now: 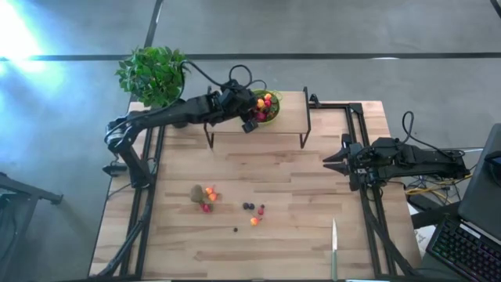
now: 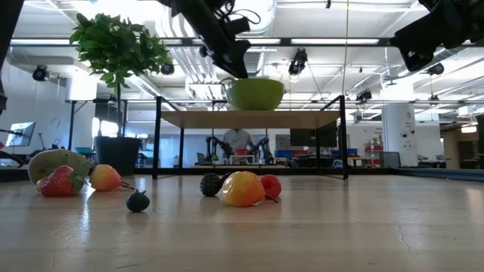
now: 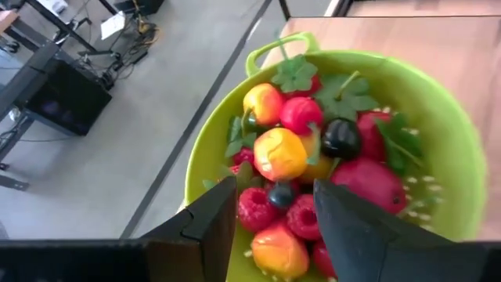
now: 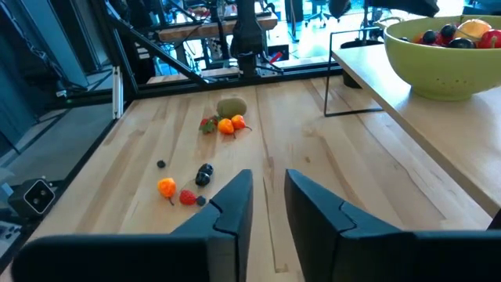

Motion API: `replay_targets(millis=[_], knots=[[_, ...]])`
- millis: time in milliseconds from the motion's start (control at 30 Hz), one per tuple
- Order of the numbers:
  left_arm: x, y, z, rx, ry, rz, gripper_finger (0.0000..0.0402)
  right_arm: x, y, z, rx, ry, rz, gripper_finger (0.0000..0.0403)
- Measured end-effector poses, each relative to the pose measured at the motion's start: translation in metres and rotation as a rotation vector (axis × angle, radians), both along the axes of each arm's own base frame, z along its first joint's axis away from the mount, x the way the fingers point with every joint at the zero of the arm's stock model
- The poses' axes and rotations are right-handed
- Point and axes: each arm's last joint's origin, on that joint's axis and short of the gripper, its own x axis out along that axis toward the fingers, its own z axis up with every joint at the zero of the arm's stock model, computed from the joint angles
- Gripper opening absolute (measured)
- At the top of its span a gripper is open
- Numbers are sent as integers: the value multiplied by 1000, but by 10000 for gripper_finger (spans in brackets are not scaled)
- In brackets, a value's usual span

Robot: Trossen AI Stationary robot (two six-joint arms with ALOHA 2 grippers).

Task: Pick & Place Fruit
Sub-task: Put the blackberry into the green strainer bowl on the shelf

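Several small toy fruits [image 1: 227, 205] lie mid-table; others fill the lime-green bowl [image 3: 438, 125] at twelve o'clock, where the left hand [image 3: 274, 223] hovers with parted, empty fingers, apparently releasing. Right hand [image 1: 333, 159], three o'clock, waits slightly open.

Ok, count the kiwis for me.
1: the fuzzy brown kiwi lies on the lower tabletop beside a strawberry. Another could be buried in the lime-green colander.
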Motion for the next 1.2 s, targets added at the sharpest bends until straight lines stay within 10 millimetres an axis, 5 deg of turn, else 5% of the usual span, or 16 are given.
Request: replay_targets(millis=[433,933,1200], knots=[[1,-59,26,-85,115,-175,177,0,0,0,0,0,0,116],[2,-152,8,-206,228,-490,177,0,0,0,0,0,0,159],[-2,-194,-19,-223,301,-609,177,0,0,0,0,0,0,180]])
